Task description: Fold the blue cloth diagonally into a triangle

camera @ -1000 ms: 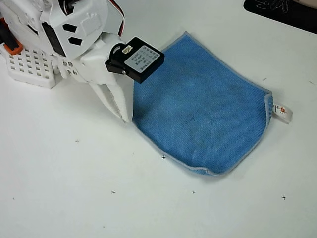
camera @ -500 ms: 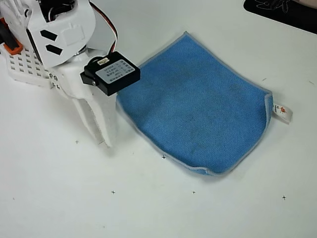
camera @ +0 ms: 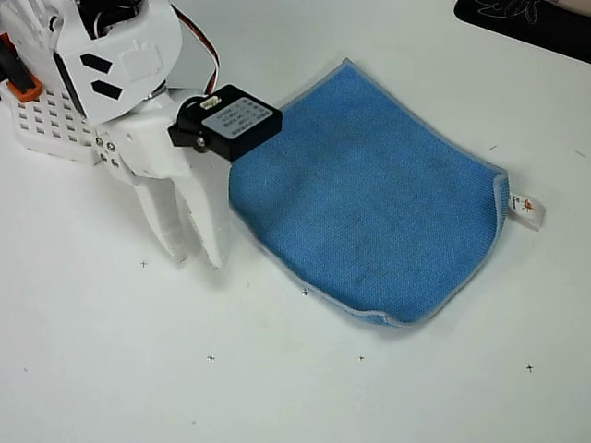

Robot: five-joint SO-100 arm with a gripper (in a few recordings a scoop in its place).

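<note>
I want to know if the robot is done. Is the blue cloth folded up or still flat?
Not a triangle. The blue cloth lies flat on the table, tag at its right corner. Whether it is doubled over, I cannot tell.

white table (camera: 138, 369) — blue cloth (camera: 369, 203) flat

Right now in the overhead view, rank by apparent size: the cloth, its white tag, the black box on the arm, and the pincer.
1. Cloth, largest by far.
2. Pincer and black box: similar in apparent size, and both sit nearer the camera than the cloth, so no ranking between them.
3. Tag, smallest.
</note>
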